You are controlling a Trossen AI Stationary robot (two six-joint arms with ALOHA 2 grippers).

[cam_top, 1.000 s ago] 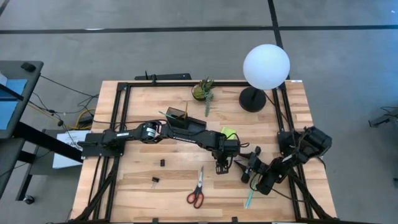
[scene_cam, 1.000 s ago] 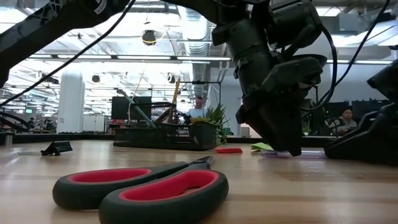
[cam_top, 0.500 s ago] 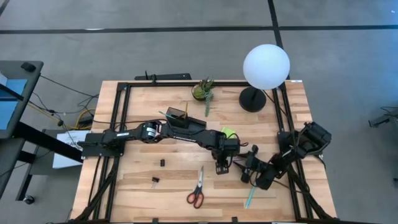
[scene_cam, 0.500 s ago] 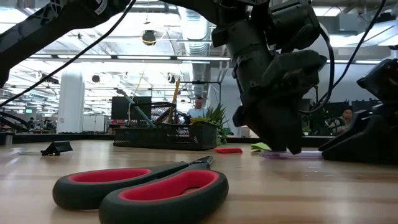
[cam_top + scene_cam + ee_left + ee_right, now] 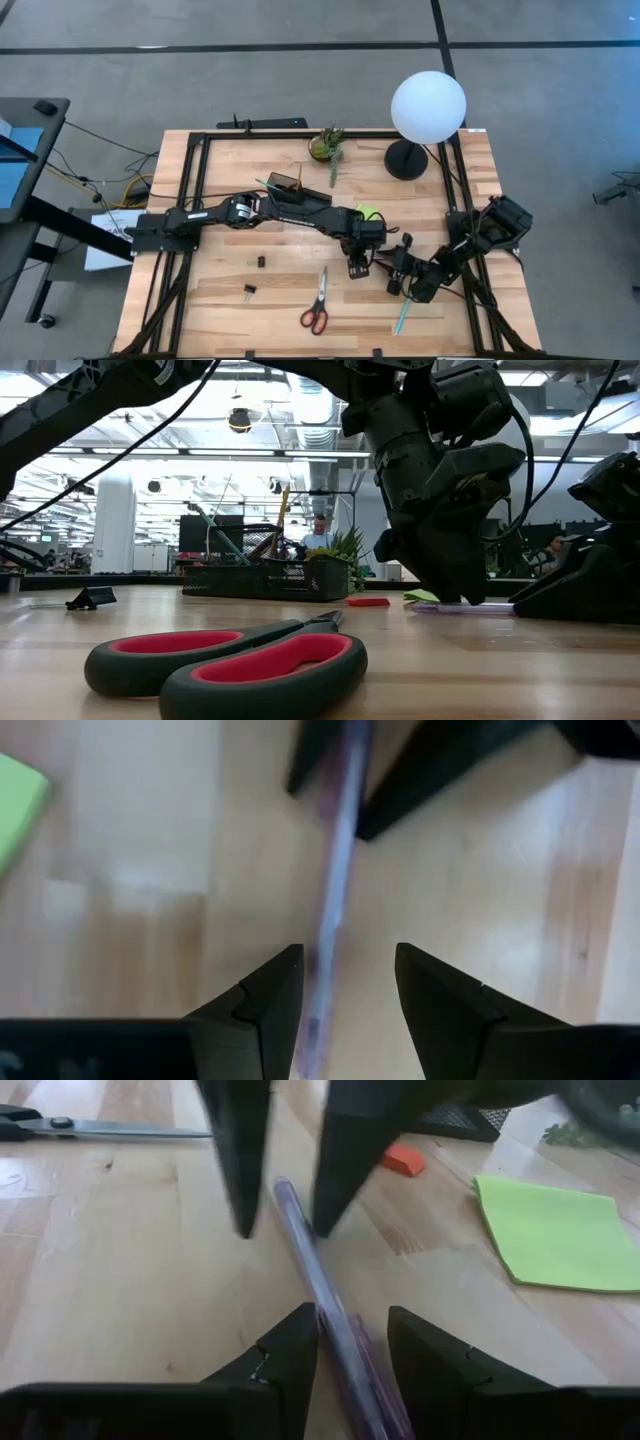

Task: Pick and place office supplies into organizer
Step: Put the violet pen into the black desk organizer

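A thin purple pen (image 5: 300,1240) lies flat on the table right of centre, also seen in the low view (image 5: 460,607). My left gripper (image 5: 345,955) points steeply down over one end of it, open, a finger on either side. My right gripper (image 5: 352,1315) comes in low from the table's right, open, its fingers astride the pen's other end. Red-handled scissors (image 5: 318,300) lie near the front edge. A lime sticky pad (image 5: 368,212) and an orange eraser (image 5: 403,1160) lie behind the grippers. The black organizer (image 5: 295,190) stands under the left arm. My left gripper has the pen (image 5: 322,970) running close along the inner side of one finger (image 5: 285,985); I cannot tell whether they touch. My right gripper has the pen (image 5: 335,1320) close against one finger (image 5: 295,1345), with a gap to the other; I cannot tell whether it touches.
A teal pen (image 5: 402,318) lies near the front right. Two small black clips (image 5: 260,261) (image 5: 248,290) lie front left. A potted plant (image 5: 328,148) and a lamp with a white globe (image 5: 428,105) and a round black base (image 5: 405,160) stand at the back.
My right hand has rolled and tipped at the wrist and edged a little toward the left gripper along the pen. The pen has stayed flat on the table.
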